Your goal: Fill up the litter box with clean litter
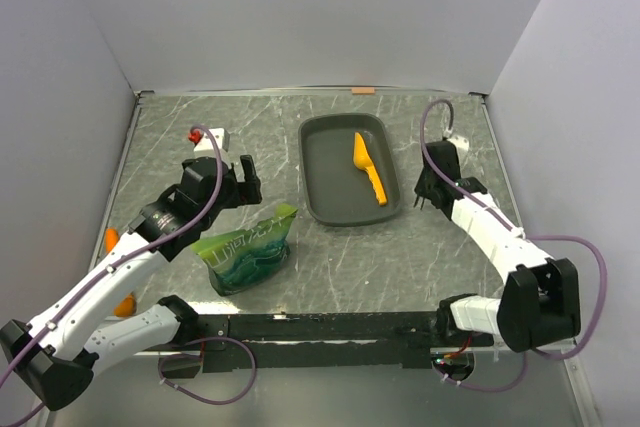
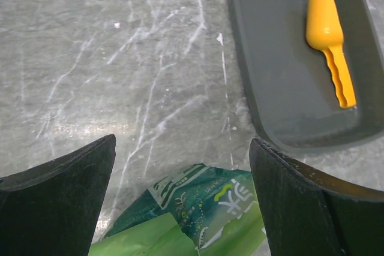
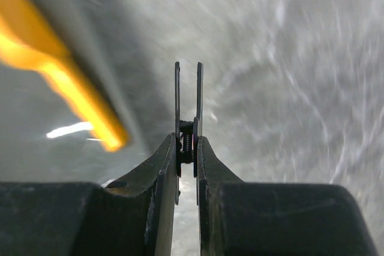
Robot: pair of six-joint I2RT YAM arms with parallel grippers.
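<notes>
Beside the box [image 1: 322, 199], on its right, the right gripper [image 1: 428, 203] is blurred in its wrist view, jaws a narrow slit, holding a small black clip. Left of the box, the left gripper [image 2: 183, 166] gapes wide above the bag [image 2: 198, 214], cut off below. The dark grey box holds only an orange scoop [image 1: 368, 167].

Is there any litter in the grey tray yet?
No. In the overhead view the litter box holds only the orange scoop on a bare grey floor, with no granules in it.
</notes>
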